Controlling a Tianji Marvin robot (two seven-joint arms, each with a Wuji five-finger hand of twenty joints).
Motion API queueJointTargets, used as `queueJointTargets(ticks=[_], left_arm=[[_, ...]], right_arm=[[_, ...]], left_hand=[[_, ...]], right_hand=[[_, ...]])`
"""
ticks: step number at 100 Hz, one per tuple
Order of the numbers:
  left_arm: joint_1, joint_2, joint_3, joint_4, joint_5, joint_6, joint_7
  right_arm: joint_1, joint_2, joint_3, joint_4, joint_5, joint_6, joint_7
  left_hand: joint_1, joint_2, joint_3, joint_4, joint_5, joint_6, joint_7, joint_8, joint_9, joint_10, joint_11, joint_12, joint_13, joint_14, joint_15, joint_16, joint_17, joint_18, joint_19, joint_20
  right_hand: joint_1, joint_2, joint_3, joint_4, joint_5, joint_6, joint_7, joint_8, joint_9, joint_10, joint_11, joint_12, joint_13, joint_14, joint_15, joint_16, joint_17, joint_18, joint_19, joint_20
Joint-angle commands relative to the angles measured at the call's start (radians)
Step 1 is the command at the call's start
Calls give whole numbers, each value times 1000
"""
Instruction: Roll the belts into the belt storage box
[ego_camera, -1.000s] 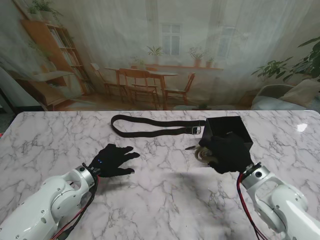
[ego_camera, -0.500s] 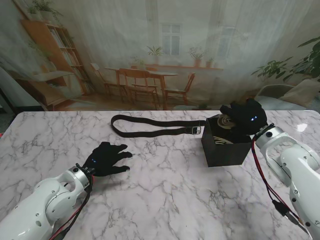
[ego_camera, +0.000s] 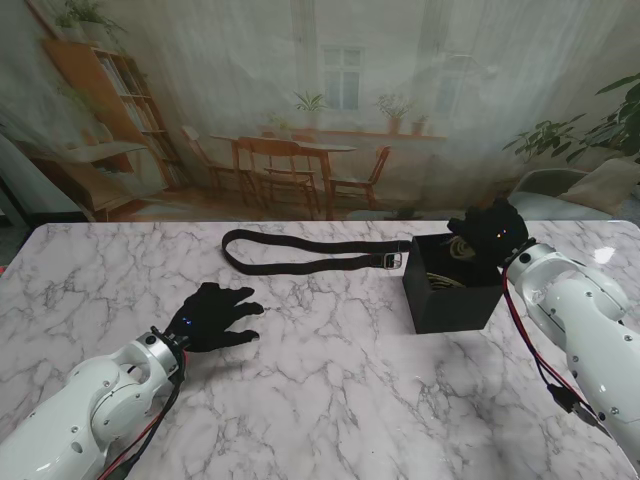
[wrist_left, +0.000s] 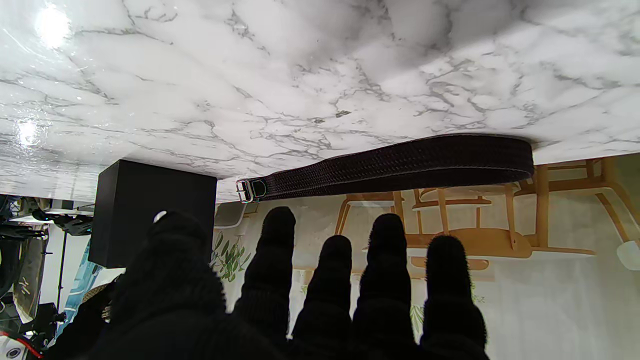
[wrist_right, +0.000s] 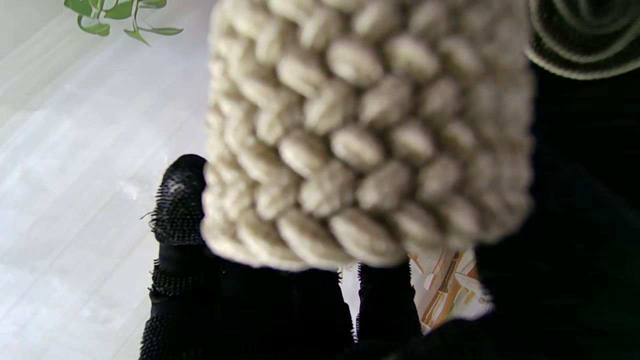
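Observation:
A black belt storage box (ego_camera: 452, 292) stands right of the table's middle, with rolled belts inside. My right hand (ego_camera: 490, 232) hangs over the box's far right corner, shut on a rolled beige woven belt (wrist_right: 365, 135) that fills the right wrist view. A dark belt (ego_camera: 300, 254) with a metal buckle (ego_camera: 392, 260) lies on its edge in a long loop on the table left of the box; the left wrist view shows this belt (wrist_left: 400, 165) and the box (wrist_left: 150, 210) too. My left hand (ego_camera: 215, 316) hangs above the table nearer to me, open, fingers spread, apart from the dark belt.
The white marble table (ego_camera: 330, 400) reaches to a printed backdrop of a room along its far edge. Nothing else stands on the table.
My right hand carried the rolled beige belt from in front of the box up over it, then lowered slightly at its far right corner. My left hand barely moved.

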Motion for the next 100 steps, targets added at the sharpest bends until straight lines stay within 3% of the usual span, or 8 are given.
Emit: queueJointTargets(ticks=[1, 51, 85, 96, 97, 99, 100], left_arm=[[1, -2, 3, -3, 1, 3, -14], [-2, -2, 5, 1, 1, -2, -11], [-6, -1, 12, 3, -2, -4, -14], [-6, -1, 12, 3, 0, -4, -15], [-5, -1, 12, 3, 0, -4, -15], [-5, -1, 12, 3, -1, -4, -15], [-5, -1, 12, 3, -1, -4, -15]], right_arm=[[7, 6, -7, 11, -1, -12, 7], [72, 1, -73, 57, 105, -102, 79], [111, 5, -107, 95, 142, -165, 98], [116, 10, -116, 104, 130, -173, 81], [116, 11, -116, 105, 126, -173, 79], [116, 12, -117, 106, 121, -172, 74], [117, 12, -117, 106, 119, -172, 72]], left_hand=[[10, 34, -27, -16, -16, 16, -19, 2, -41, -1, -15, 9, -16, 2, 0, 0, -18, 18, 13, 11], [9, 35, -26, -16, -30, 16, -40, -8, -45, 2, -15, 10, -15, 2, 1, 1, -17, 17, 12, 11], [8, 35, -27, -16, -39, 16, -46, -10, -49, 2, -13, 14, -16, 1, 2, 2, -17, 18, 14, 12], [10, 35, -26, -16, -39, 17, -46, -10, -49, 4, -13, 14, -15, 1, 2, 3, -17, 18, 14, 12], [10, 34, -26, -16, -39, 16, -46, -10, -49, 3, -13, 14, -16, 0, 2, 3, -16, 18, 14, 12], [10, 35, -26, -16, -39, 17, -46, -10, -49, 2, -14, 14, -16, 2, 2, 3, -17, 18, 14, 12], [10, 35, -26, -16, -39, 17, -46, -11, -50, 2, -14, 14, -17, 2, 2, 3, -17, 17, 14, 12]], right_hand=[[246, 157, 206, 44, 200, -225, 307, 87, 67, -132, 58, 54, 51, -225, 96, 58, -6, -18, -5, -12], [232, 179, 152, 46, 162, -241, 277, 65, 21, -136, 7, 41, 8, -226, -19, 44, -49, -25, -54, -25], [94, 192, 126, 42, 37, -91, 140, -99, -116, -116, -21, -33, -119, -188, -173, 10, -131, -12, -105, -31], [3, 198, 141, 65, 40, -52, 52, -93, -156, -111, -27, -106, -161, -169, -226, -20, -160, -9, -117, -31], [-24, 200, 146, 81, 41, -44, 35, -89, -161, -109, -27, -111, -168, -167, -231, -24, -165, -7, -119, -31], [-81, 206, 156, 137, 43, -26, -31, -12, -178, -102, -28, -130, -187, -157, -245, -36, -176, -3, -124, -32], [-81, 206, 156, 137, 43, -26, -31, -12, -178, -102, -28, -130, -187, -157, -245, -36, -176, -3, -124, -32]])
